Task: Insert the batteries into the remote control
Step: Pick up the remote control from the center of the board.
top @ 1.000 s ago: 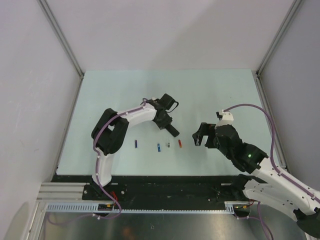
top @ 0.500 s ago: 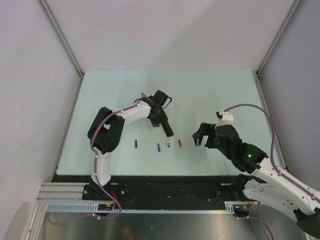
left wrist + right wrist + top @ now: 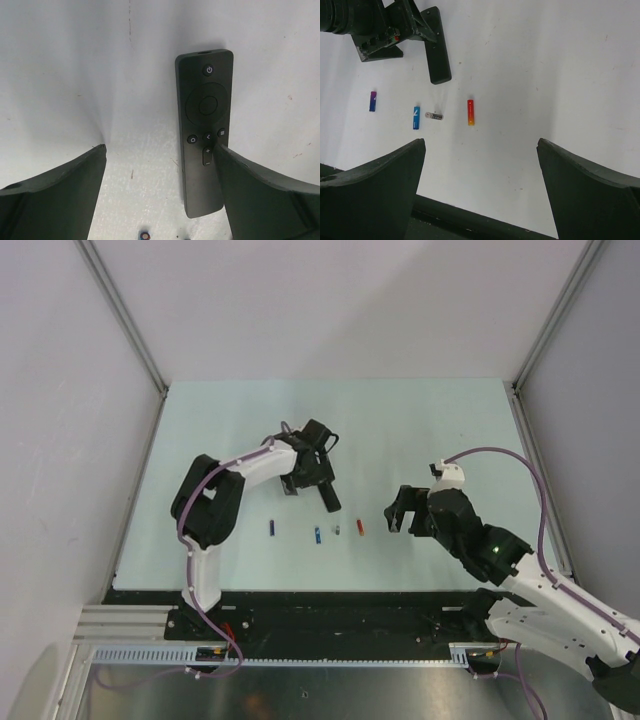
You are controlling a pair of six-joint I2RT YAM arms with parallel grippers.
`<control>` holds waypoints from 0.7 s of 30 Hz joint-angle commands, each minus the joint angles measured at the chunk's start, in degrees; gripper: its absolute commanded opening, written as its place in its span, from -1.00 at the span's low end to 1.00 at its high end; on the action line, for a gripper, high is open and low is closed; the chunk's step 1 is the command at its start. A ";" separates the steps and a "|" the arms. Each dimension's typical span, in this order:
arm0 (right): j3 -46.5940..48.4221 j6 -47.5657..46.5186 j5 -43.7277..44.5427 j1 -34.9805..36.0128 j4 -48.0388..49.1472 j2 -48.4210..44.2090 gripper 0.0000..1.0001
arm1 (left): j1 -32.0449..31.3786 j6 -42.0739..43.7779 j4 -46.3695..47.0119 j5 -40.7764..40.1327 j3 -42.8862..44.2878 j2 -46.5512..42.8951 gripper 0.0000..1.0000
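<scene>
Left gripper point(image 3: 306, 487) sits just left of centre in the overhead view, its jaws spread wide and pinching nothing. In its wrist view, the remote control point(image 3: 202, 125) lies flat on the pale table point(image 3: 75, 75), buttons up, right of centre. The right finger point(image 3: 255, 195) overlaps its lower right edge; whether they touch cannot be told. Lower in the overhead view, four batteries lie in a spaced row: dark blue battery point(image 3: 272, 527), lighter blue battery point(image 3: 317, 535), grey-silver battery point(image 3: 337, 530), orange-red battery point(image 3: 360, 528). Right of centre, the right gripper point(image 3: 395, 510) hangs above the table, jaws spread and empty.
</scene>
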 commanded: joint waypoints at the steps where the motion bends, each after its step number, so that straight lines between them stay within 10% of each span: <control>1: -0.39 0.52 0.49 0.30 0.67 0.00 0.99 | -2.01 0.30 -3.10 -4.26 2.22 -2.79 0.89; 10: -0.83 0.43 0.14 0.21 1.37 0.26 1.00 | -4.30 -5.58 -3.10 -5.15 5.30 -1.82 0.96; 21: -0.74 0.43 -0.21 0.21 1.02 -1.06 0.99 | -4.47 -15.34 -8.02 -6.29 8.20 4.24 0.47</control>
